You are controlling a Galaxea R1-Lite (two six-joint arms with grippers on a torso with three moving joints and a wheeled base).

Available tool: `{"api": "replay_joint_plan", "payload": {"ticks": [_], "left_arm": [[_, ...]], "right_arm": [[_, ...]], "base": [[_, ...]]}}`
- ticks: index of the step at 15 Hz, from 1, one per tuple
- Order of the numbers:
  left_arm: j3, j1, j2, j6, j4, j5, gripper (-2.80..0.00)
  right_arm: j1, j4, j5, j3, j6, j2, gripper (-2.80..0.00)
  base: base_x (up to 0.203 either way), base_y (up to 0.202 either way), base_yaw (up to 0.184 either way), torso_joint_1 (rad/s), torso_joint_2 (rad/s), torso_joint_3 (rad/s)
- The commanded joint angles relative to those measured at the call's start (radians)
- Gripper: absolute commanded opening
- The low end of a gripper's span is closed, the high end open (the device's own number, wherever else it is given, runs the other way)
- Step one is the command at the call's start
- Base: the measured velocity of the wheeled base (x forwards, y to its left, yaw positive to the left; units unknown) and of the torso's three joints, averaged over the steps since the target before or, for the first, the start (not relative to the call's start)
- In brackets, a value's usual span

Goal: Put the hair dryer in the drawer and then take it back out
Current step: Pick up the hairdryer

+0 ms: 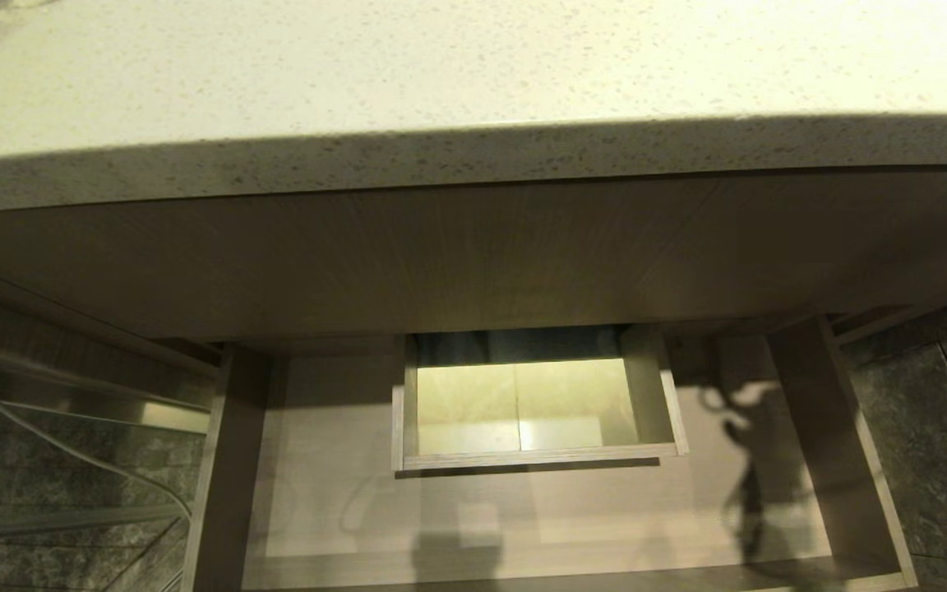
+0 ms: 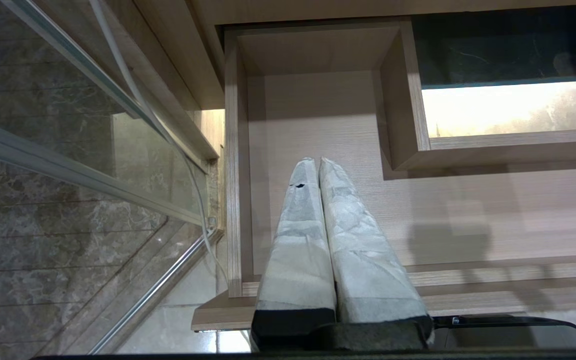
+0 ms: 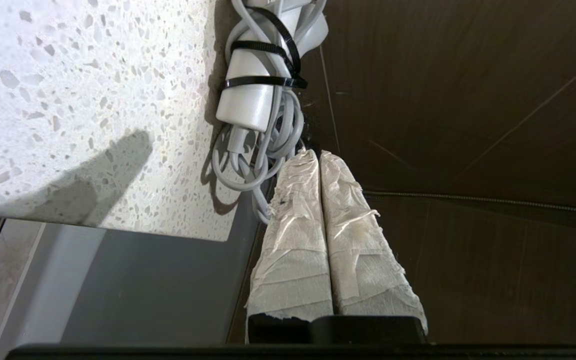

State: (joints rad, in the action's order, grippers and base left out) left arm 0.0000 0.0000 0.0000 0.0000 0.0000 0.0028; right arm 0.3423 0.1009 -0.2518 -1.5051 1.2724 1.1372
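The drawer (image 1: 523, 526) stood pulled out under the speckled bench (image 1: 441, 74), its pale floor bare around the walled cut-out (image 1: 535, 456), with no dryer in it that I could see. The hair dryer (image 3: 253, 90) lay up on the bench instead, at the very edge, its slim handle hanging out over the rim and the cord (image 3: 263, 155) looped below it, cinched by a dark tie (image 3: 268, 65). The right gripper (image 3: 317, 157) hung just beside that coil, fingers pressed together and holding nothing — the tips sat near the cord's loops, though whether they touched I couldn't say. The dryer's long axis ran roughly in line with the gripper, lying straight ahead of the fingertips and a touch to one side. The left gripper (image 2: 316, 162) hovered over the drawer's left end, also closed and empty, well apart from the dryer. So the right arm was plainly the nearer one; I'd guess it would need to part its fingers and square up on the handle before anything could be lifted toward the drawer.
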Motion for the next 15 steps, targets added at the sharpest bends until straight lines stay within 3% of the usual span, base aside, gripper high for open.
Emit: {"api": "replay_joint_plan", "payload": {"ticks": [1, 11, 12, 15], "left_arm": [[0.000, 0.000, 0.000, -0.001, 0.000, 0.000, -2.80], [0.000, 0.000, 0.000, 0.000, 0.000, 0.000, -2.80], [0.000, 0.000, 0.000, -0.002, 0.000, 0.000, -2.80], [0.000, 0.000, 0.000, 0.000, 0.000, 0.000, -2.80]], "right_arm": [[0.007, -0.003, -0.023, 0.003, 0.007, 0.020, -2.80], [0.009, -0.021, -0.024, -0.003, -0.001, 0.064, -2.80], [0.013, -0.024, -0.017, -0.010, 0.004, 0.070, 0.00], [0.014, -0.041, -0.026, -0.001, -0.004, 0.079, 0.00]], "base": [[0.000, 0.000, 0.000, 0.000, 0.00, 0.000], [0.000, 0.000, 0.000, 0.000, 0.00, 0.000], [0.000, 0.000, 0.000, 0.000, 0.00, 0.000], [0.000, 0.000, 0.000, 0.000, 0.00, 0.000]]}}
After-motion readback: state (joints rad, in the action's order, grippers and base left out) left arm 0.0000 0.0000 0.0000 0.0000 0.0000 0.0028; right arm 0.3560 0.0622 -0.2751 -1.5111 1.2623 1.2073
